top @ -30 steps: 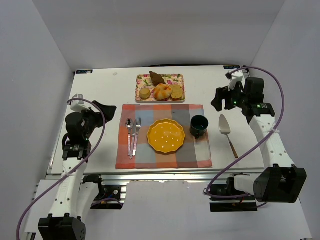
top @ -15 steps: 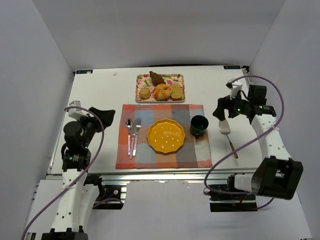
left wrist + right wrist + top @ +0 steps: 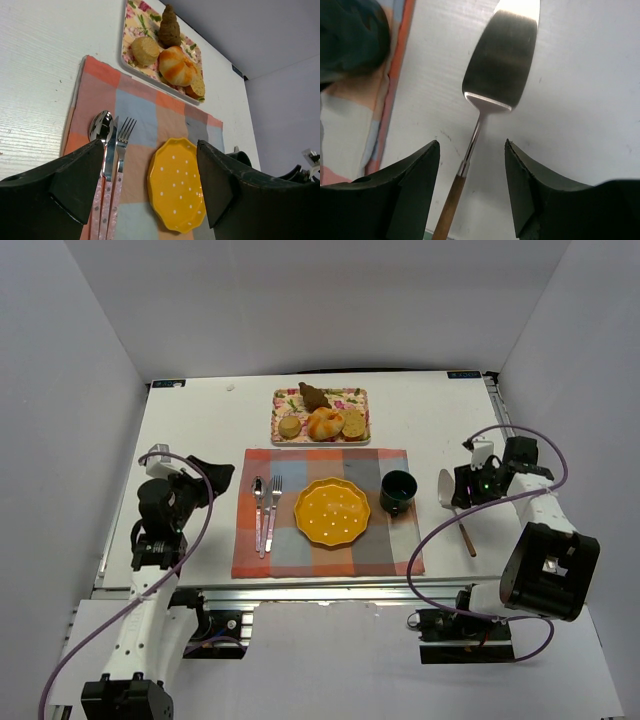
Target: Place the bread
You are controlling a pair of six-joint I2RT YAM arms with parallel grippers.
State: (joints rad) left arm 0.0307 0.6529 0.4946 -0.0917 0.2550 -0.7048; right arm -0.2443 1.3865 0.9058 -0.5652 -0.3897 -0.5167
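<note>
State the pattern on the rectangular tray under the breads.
Floral print on the rectangular tray; clearest in left wrist view.

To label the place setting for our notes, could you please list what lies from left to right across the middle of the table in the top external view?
left gripper → spoon → fork → yellow plate → dark cup → cake server

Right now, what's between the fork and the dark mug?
Only the yellow dotted plate, empty, on the checked placemat, with the fork to its left and the mug to its right. Clearest in the top external view.
</note>
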